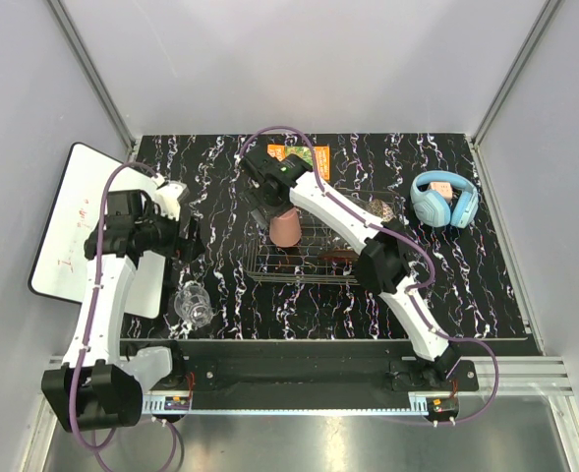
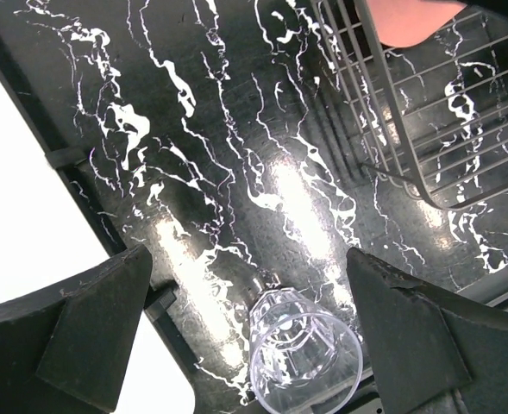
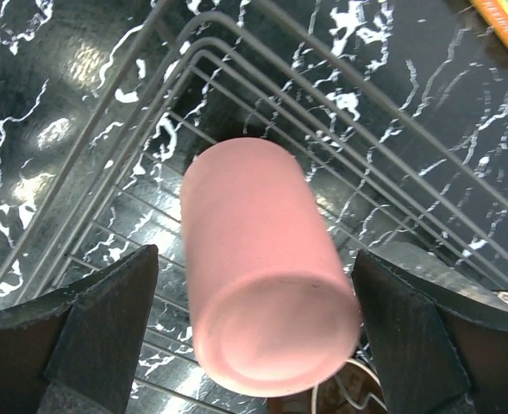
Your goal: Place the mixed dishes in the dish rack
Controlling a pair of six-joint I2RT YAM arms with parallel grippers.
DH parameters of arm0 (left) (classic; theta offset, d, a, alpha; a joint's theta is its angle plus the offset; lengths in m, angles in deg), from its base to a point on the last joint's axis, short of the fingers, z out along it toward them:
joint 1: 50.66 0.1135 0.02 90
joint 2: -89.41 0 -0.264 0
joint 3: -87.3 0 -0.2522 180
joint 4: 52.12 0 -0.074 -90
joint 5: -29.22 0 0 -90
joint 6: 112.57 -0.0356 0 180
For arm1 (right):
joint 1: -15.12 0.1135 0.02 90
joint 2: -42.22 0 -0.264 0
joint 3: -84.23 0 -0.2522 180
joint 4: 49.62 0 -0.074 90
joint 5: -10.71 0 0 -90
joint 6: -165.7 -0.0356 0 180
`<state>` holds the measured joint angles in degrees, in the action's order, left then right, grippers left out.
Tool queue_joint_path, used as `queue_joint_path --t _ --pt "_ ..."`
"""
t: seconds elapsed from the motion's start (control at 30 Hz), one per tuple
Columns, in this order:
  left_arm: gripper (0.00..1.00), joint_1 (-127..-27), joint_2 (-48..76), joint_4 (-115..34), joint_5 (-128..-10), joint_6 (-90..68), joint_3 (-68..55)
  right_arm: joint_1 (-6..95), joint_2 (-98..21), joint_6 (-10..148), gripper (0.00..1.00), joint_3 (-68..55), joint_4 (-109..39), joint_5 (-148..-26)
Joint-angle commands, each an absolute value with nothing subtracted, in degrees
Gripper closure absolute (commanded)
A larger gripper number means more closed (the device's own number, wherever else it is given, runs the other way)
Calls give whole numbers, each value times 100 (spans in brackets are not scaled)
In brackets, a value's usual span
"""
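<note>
parts hidden or cut off
in the top view the right arm (image 1: 368, 231) covers much of the dish rack (image 1: 289, 264); in the left wrist view the upper edge cuts the pink cup (image 2: 409, 21).

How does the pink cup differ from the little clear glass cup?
The pink cup is opaque; the small clear glass cup is see-through. The pink cup sits inside the dish rack, the glass cup on the black table outside it. The pink cup is base up; the glass cup's pose is unclear. Shared: neither is gripped; the right gripper is open over the pink cup, the left gripper open over the glass cup.
</note>
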<state>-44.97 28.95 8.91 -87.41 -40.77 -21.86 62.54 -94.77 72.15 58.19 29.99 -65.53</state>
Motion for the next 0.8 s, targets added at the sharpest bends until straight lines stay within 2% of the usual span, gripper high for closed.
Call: queue_joint_path --t 0.0,0.13,0.3,0.43,0.6,0.77 --pt "1 -4460 3114 910 -8591 -4243 -2207 6223 -8839 7350 0 5765 2822 -5997" --pt "1 -4460 3193 1059 -8426 -4454 -2294 6214 -8488 7350 0 5554 2525 -5303" --pt "1 -4407 3492 1086 -7985 -4998 -2830 6214 -7249 7526 0 4176 1233 -4791" --pt "1 -4398 3747 1279 -7748 -5254 -2989 6214 -6265 7412 0 3279 389 -5326" --pt "1 -4398 3809 1385 -7598 -5543 -3200 6214 -5306 6946 0 2497 256 -6398" --pt "1 -4398 3677 1394 -7607 -5710 -3481 6223 -4234 6402 0 1170 -315 -7173"
